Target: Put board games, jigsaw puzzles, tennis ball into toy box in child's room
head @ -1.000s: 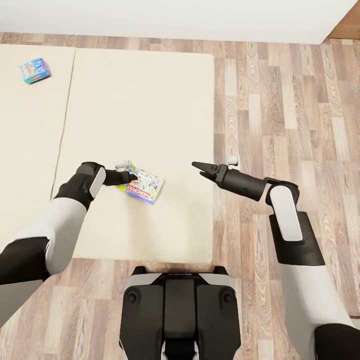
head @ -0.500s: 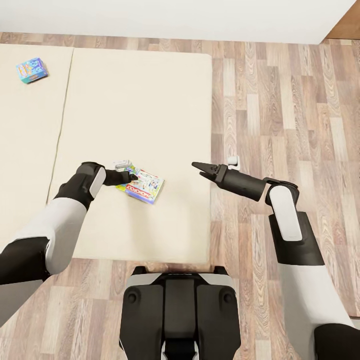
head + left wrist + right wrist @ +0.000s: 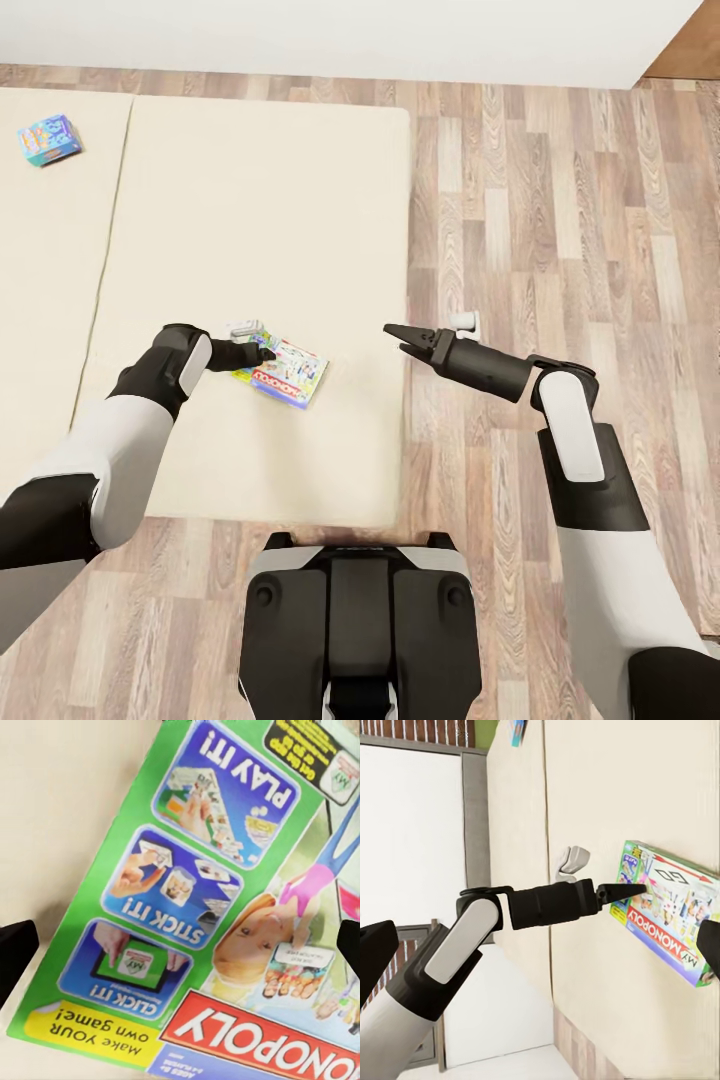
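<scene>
One board game lies on the bed [image 3: 200,220] and another is held in our left gripper as we look down from the head camera. Far to our left, near the head end of the left mattress half, sits the small blue game box [image 3: 47,138], well apart from both arms. Moving right across the seam, the green-edged Monopoly box [image 3: 285,372] is held by our left gripper above the right mattress half. Our left gripper [image 3: 268,352] is at the box's near-left corner, its dark fingers reaching over the edge; from the left wrist camera the two fingertips [image 3: 15,949] show at opposite borders with the Monopoly cover [image 3: 225,915] spanning the wide gap between them, so the jaws hold the box between them. The right wrist camera shows the left gripper's tip [image 3: 619,892] meeting the box [image 3: 667,915] at its green edge.

Further right, our right gripper [image 3: 393,333] hovers over the bed's right border, pointing toward the box but apart from it. Its fingers splay apart in a V, so its jaws stand open. Beyond lies the wood-plank floor [image 3: 560,220].
</scene>
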